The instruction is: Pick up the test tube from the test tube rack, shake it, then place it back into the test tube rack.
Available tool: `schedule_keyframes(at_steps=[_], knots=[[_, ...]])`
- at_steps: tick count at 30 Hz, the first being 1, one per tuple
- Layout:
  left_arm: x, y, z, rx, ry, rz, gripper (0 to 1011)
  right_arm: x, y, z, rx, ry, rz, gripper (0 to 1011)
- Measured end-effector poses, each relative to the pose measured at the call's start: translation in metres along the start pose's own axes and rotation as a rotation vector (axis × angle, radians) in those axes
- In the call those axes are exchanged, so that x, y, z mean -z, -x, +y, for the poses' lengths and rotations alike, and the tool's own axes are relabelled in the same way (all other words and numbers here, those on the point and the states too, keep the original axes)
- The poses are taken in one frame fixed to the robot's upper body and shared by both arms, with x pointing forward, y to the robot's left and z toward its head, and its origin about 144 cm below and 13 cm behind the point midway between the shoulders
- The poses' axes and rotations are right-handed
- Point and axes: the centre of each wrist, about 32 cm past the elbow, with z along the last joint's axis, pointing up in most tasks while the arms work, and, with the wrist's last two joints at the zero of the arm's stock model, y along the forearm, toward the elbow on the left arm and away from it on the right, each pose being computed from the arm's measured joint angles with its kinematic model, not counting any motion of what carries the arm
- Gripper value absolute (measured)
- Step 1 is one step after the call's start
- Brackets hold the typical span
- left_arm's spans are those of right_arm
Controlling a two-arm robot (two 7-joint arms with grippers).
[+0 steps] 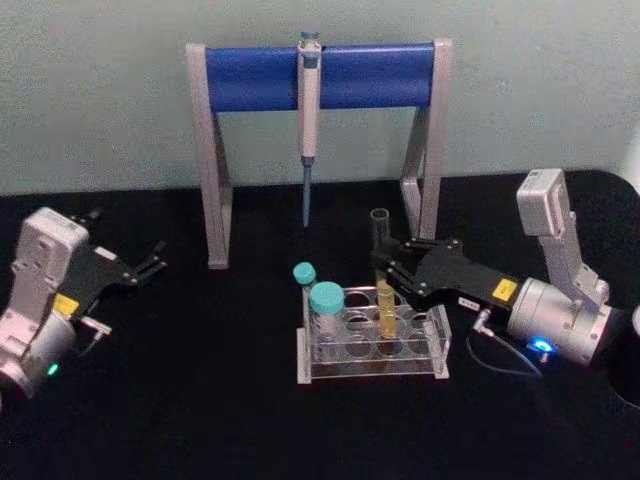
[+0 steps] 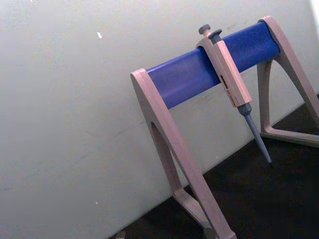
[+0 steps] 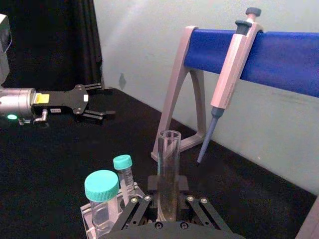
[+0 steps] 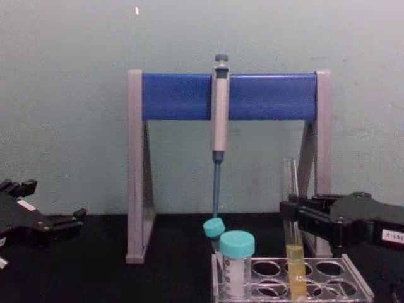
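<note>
The test tube (image 1: 386,306) is seen standing upright in the test tube rack (image 1: 400,368). Its lower part, with the yellow liquid, is inside a hole near the middle of the rack. Whether its bottom rests on the base of the rack cannot be told. The right gripper (image 1: 388,268) is brought in from the right side, just above the top plate of the rack. It is clamped on the tube, with one finger on each side of the glass, above the level of the liquid. The open mouth of the tube stands clear above the fingers.

A wide teal-capped vial (image 1: 326,300) and a thin teal-capped tube (image 1: 304,273) are placed in the left part of the same rack, apart from the gripper.

The left gripper (image 1: 152,264) is kept over the black table (image 1: 200,420) at the left, well apart from the rack, and its fingers are spread and hold nothing.

Behind the rack a grey-and-blue pipette stand (image 1: 250,78) is set, and a pipette (image 1: 309,100) is hung on its bar.
</note>
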Motion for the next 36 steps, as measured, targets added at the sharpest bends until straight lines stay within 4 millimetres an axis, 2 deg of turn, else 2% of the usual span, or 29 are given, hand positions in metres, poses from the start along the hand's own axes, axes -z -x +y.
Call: schedule_keyframes(at_steps=[36], knots=[[0.0000,0.0000,0.0000,0.000,0.000,0.000,1002,-0.0001,0.0006,0.0020,0.002,0.020,-0.008,228]])
